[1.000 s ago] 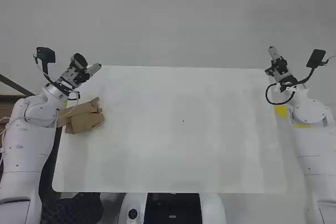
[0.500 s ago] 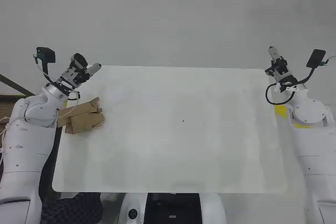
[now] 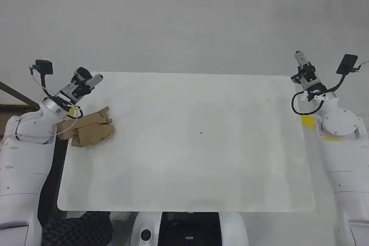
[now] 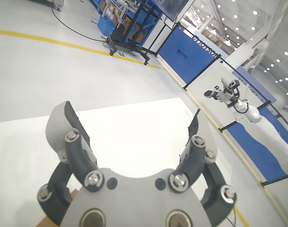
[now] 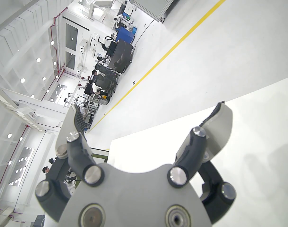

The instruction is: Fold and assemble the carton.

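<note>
A white bench (image 3: 197,141) is seen from above, with a robot arm at each far corner. The carton (image 3: 92,128) lies as a low pile of brown cardboard pieces at the bench's left edge, partly overhanging it and just beside the left arm. It looks flat and unassembled: no upright walls and no closed flaps can be made out. So the task appears to be at its very start, with picking up, folding and assembly all left to do.

The left tool (image 4: 132,109) hovers over the bench's far left corner, near the carton but apart from it, its jaws spread wide and holding nothing. The right tool (image 5: 147,106) sits at the far right corner, well apart from the carton, jaws likewise spread and empty.

The carton is the one container here, and nothing shows in or on it.
</note>
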Robot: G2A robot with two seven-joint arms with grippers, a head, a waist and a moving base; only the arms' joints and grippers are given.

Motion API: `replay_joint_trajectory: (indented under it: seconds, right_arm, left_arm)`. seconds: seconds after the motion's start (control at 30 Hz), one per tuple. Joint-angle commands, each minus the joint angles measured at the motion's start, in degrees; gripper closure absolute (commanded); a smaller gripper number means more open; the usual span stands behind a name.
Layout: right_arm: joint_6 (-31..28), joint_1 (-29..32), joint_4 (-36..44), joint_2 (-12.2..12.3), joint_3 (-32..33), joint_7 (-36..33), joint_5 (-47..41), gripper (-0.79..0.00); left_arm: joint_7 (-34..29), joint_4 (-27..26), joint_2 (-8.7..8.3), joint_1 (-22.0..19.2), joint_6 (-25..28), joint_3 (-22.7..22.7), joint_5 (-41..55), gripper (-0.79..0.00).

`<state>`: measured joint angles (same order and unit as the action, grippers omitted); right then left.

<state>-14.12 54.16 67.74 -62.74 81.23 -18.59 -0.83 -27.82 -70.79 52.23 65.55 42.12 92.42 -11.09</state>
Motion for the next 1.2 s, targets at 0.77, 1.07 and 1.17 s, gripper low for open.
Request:
replay_joint_trajectory:
  seconds: [0.77,1.07,1.17]
  right_arm:
    - [0.0,0.0,0.0,0.0,0.0,0.0,0.0,-0.785]
    - [0.0,0.0,0.0,0.0,0.0,0.0,0.0,-0.785]
    - [0.0,0.0,0.0,0.0,0.0,0.0,0.0,-0.785]
  left_arm:
    - [-20.7,17.4,-2.64,6.2,4.2,9.6,30.7,-0.785]
    - [-19.4,19.7,-2.98,6.6,5.2,10.9,30.6,-0.785]
    - [-19.4,19.7,-2.98,6.6,5.2,10.9,30.6,-0.785]
